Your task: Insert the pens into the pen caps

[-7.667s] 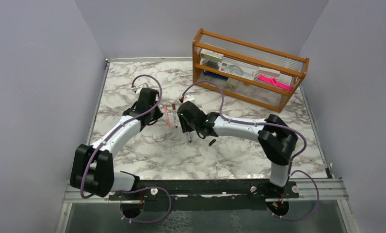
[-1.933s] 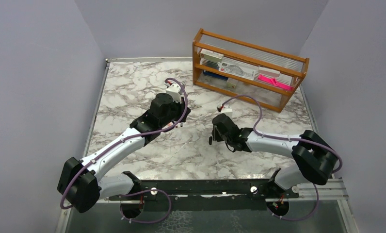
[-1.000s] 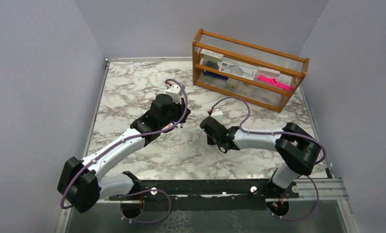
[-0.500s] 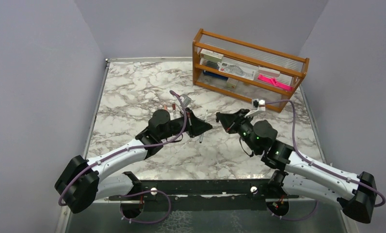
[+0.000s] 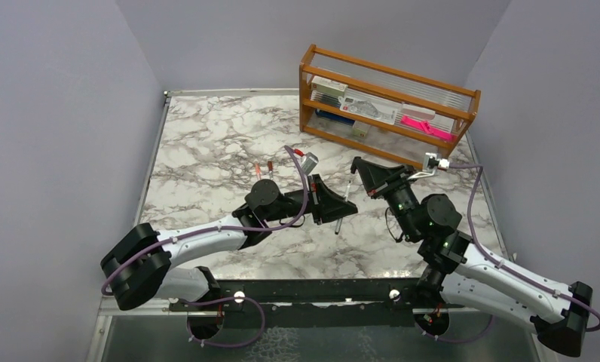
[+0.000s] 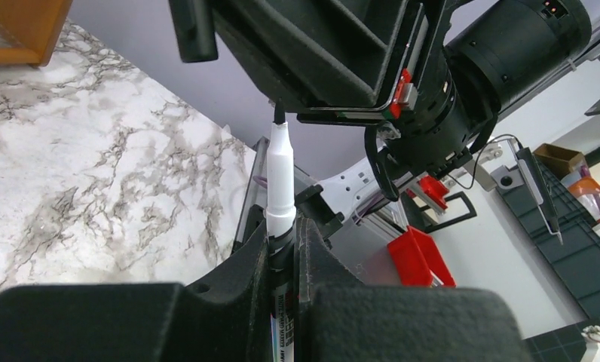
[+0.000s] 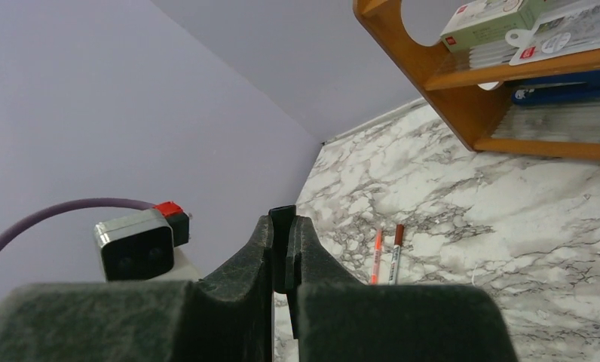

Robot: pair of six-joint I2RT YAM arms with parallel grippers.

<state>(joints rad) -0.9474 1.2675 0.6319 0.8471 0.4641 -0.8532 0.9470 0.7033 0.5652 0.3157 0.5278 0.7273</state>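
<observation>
1 pen (image 6: 280, 177) held, 2 loose; 1 cap (image 7: 283, 234) held.

Marble table (image 5: 206, 136): two pens (image 7: 377, 256), wooden rack (image 5: 387, 113)

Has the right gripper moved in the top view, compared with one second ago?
Yes. The right gripper has moved right and up in the top view, closer to the wooden rack.

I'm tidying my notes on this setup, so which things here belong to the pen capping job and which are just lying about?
Job: white pen in left gripper; black cap in right gripper; orange-red pen and grey pen on the table.
Lying about: wooden rack, its boxes, pink strip.
</observation>
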